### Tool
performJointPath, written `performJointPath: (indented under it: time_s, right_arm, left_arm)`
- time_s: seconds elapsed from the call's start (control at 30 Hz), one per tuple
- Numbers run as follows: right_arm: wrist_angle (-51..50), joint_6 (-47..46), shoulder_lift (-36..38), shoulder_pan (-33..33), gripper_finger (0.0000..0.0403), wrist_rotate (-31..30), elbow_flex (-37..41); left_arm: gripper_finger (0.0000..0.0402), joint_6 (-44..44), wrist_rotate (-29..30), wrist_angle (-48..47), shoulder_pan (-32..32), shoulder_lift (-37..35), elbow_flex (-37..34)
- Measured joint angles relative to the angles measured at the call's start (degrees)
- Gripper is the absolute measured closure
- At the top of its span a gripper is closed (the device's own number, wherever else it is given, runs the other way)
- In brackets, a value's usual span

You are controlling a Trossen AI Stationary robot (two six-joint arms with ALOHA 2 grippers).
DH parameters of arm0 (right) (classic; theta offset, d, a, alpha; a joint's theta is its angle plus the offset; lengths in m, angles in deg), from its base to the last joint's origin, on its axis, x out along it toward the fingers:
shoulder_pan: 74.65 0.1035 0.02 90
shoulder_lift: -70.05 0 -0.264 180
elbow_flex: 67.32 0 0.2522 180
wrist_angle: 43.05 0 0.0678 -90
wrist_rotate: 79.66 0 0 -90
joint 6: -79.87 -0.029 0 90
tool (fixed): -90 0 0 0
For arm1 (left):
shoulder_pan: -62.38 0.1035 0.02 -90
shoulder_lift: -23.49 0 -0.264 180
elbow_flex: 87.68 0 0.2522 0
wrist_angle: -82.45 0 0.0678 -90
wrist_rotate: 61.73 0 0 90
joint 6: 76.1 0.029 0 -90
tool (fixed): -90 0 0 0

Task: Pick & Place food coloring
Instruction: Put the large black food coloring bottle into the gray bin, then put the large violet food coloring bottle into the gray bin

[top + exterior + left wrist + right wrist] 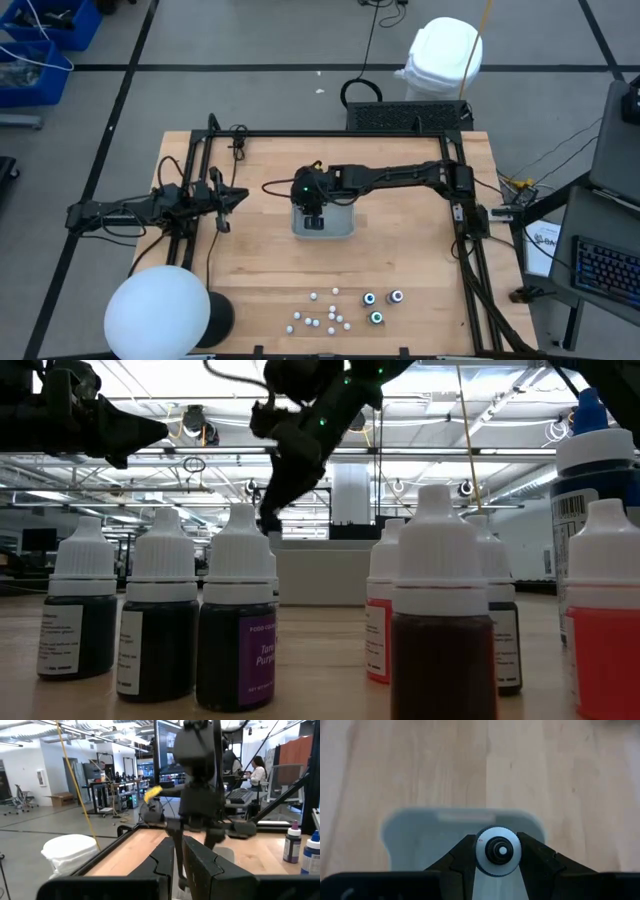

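Note:
My right gripper reaches from the table's right side to the middle and is shut on a small food coloring bottle, seen from above as a white cap with a dark ring. It hovers over a pale grey tray. Three more ring-topped bottles stand upright near the table's near edge. Beside them is a cluster of small white-capped bottles. My left gripper waits at the table's left side, shut. My right gripper pinches the bottle's round cap between its two fingers, one on each side, coming from above and pointing down. The bottle hangs upright below the fingers over the tray. Whether its base touches the tray floor does not show.
In the low view a row of white-capped dropper bottles fills the foreground. A big white sphere on a dark base stands at the near left corner. Dark frame rails run along the table's sides. A person sits beyond the table.

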Motion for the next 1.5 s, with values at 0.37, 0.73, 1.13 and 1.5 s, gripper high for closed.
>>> performJointPath:
  time_s: [0.37, 0.73, 1.13, 1.5]
  right_arm:
    - [2.5, 0.4, -2.8, -0.3, 0.029, 0.1, -0.1]
    - [4.2, 0.2, -2.9, -0.3, 0.0236, 0.0, 0.0]
    - [5.7, -0.2, -2.3, -0.3, 0.0193, -0.1, 0.1]
    - [-6.7, 1.8, 13.4, 1.5, 0.0189, -4.5, 0.1]
  left_arm:
    - [0.0355, 0.2, 0.5, -0.1, 0.0, 0.0, 0.0]
    - [0.0355, 1.1, 0.6, -0.2, 0.0, 0.0, 0.0]
    - [0.0355, 1.2, 0.6, 0.0, 0.0, 0.0, 0.0]
    - [0.0355, 3.9, 1.0, 0.2, 0.0, 0.0, 0.0]
